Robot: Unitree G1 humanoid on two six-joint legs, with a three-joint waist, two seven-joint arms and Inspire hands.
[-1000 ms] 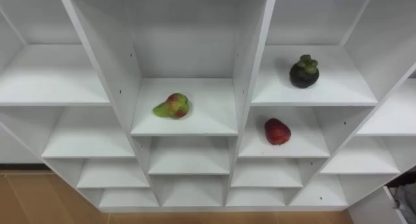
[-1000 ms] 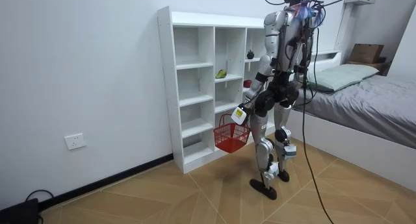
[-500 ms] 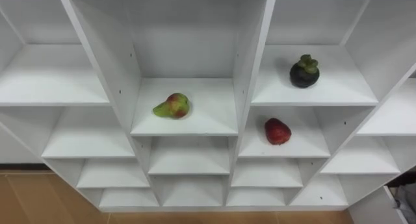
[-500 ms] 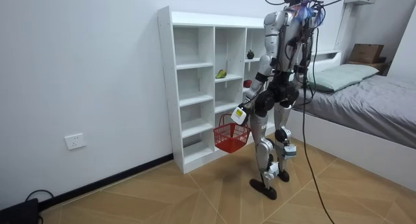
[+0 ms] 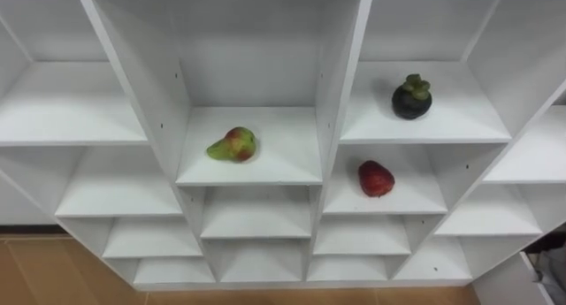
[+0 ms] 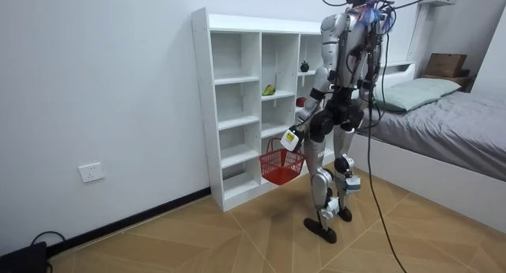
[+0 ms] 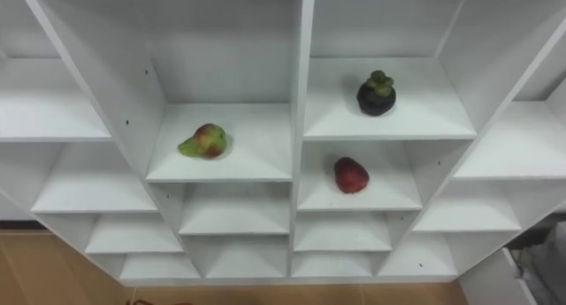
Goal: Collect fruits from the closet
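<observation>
closet units: one, white. fruit on shelves: three in all. one green-red pear, one dark mangosteen, one red fruit. one red basket. one bed, one pillow, one wall socket.

You see a white closet with a green pear blushed red, a near-black mangosteen with a green cap, and a red fruit. The basket is red, the floor is brown wood in a herringbone pattern, and the bedding is grey.

The robot stands facing the white closet, a red basket hanging from its left hand
</observation>
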